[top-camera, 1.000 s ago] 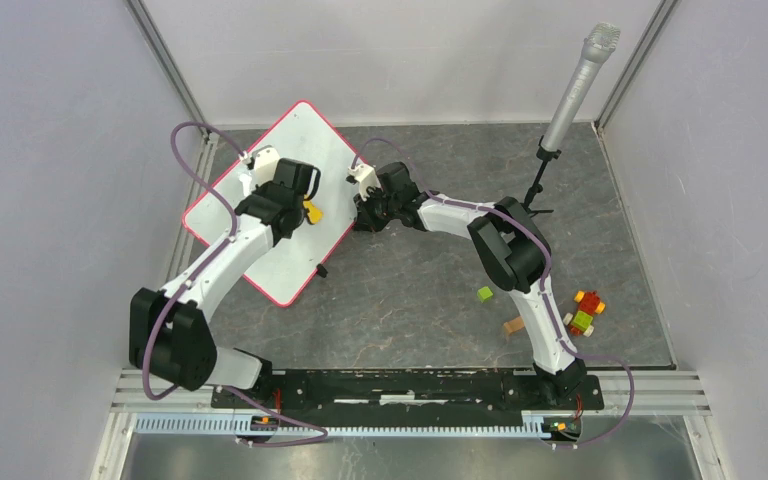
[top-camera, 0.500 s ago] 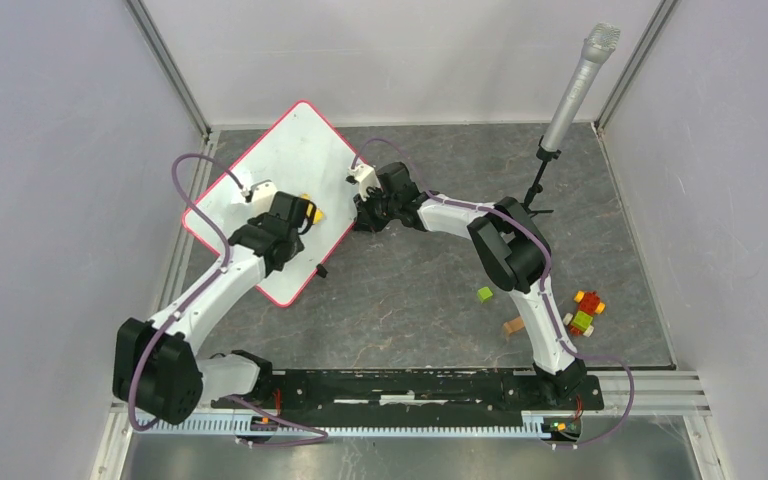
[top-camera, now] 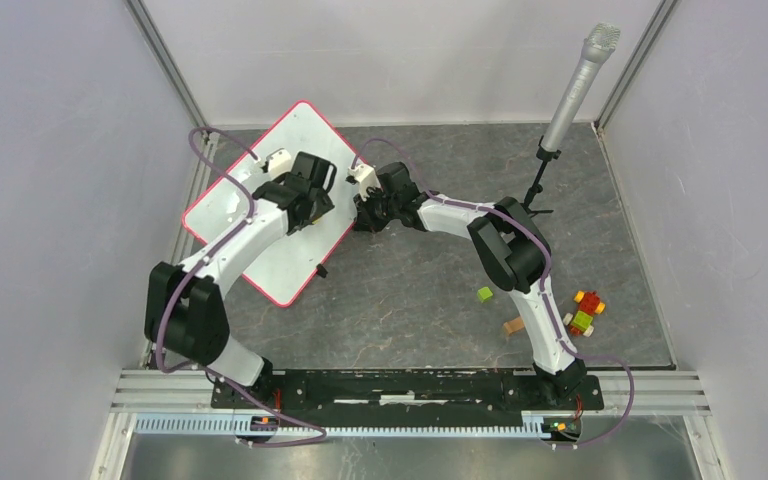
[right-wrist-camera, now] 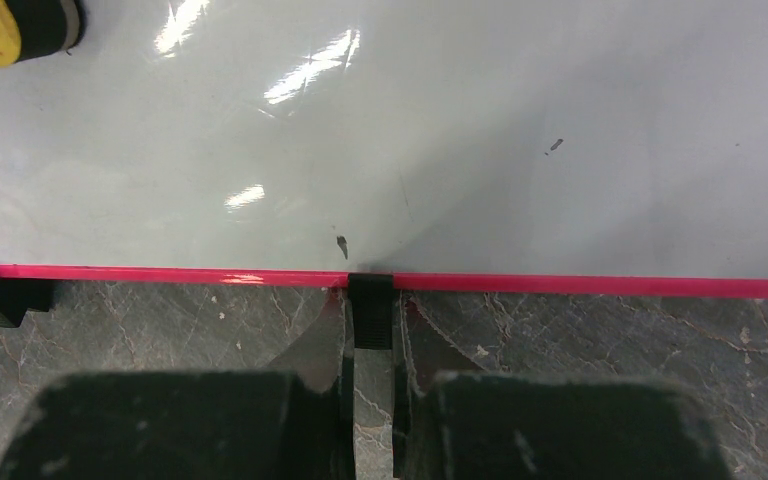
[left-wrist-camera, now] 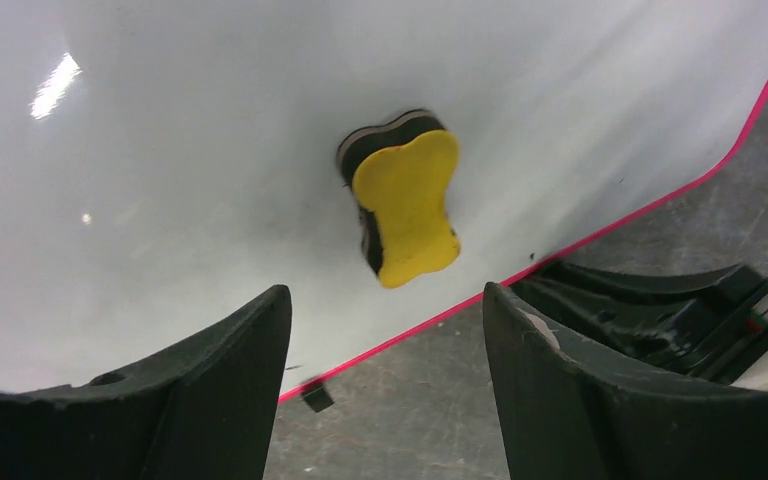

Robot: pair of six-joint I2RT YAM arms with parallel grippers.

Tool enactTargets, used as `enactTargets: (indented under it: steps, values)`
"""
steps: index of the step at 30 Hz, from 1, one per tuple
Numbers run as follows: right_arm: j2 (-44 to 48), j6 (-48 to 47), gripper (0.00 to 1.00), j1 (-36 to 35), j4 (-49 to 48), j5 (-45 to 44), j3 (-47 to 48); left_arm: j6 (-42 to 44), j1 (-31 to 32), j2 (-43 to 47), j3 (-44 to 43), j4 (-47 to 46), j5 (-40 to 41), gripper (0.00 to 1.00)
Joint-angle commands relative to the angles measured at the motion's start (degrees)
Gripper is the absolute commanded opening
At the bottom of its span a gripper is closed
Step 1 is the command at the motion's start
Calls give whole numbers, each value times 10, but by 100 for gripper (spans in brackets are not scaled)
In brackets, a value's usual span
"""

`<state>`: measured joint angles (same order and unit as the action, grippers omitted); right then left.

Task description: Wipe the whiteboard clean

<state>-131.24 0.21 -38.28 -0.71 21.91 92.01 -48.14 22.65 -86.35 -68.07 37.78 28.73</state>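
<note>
The whiteboard (top-camera: pixel 285 255) lies tilted at the back left, white with a red-pink rim. In the left wrist view a yellow, black-backed eraser (left-wrist-camera: pixel 407 205) lies loose on the whiteboard (left-wrist-camera: pixel 190 150) near its rim. My left gripper (left-wrist-camera: pixel 385 300) hovers open just short of the eraser, holding nothing. In the top view the left gripper (top-camera: pixel 315 205) hides the eraser. My right gripper (right-wrist-camera: pixel 370 322) is shut on a black edge clip (right-wrist-camera: pixel 370 300) at the board's right rim (top-camera: pixel 355 210). Only small dark specks (right-wrist-camera: pixel 341 243) show on the whiteboard (right-wrist-camera: pixel 460 130); the eraser (right-wrist-camera: pixel 10 25) is near the right rim.
A microphone on a stand (top-camera: pixel 575 85) rises at the back right. Small toy blocks (top-camera: pixel 582 312), a green cube (top-camera: pixel 484 293) and a wooden block (top-camera: pixel 513 325) lie beside the right arm. Another black clip (top-camera: pixel 321 270) sits on the board's near edge. Walls close in on both sides.
My left gripper has opened near the eraser, which still rests on the board. The left arm swung back toward the board's right side. The right arm stayed put.
</note>
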Motion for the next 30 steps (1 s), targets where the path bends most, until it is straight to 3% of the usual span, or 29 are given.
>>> enactTargets:
  steps: [1,7,14,24,30]
  values:
    - [-7,19,0,19,41,-17,0,-103,8,-36,-65,43,48,76]
    - [-4,18,0,20,41,-17,-2,-204,9,-107,-147,156,83,69]
    - [-4,18,0,22,40,-15,-2,-260,10,-152,-194,206,99,65]
    - [-4,19,0,22,40,-14,-4,-276,10,-215,-242,241,113,62]
    - [-4,19,0,22,39,-11,-3,-261,10,-218,-239,241,128,50]
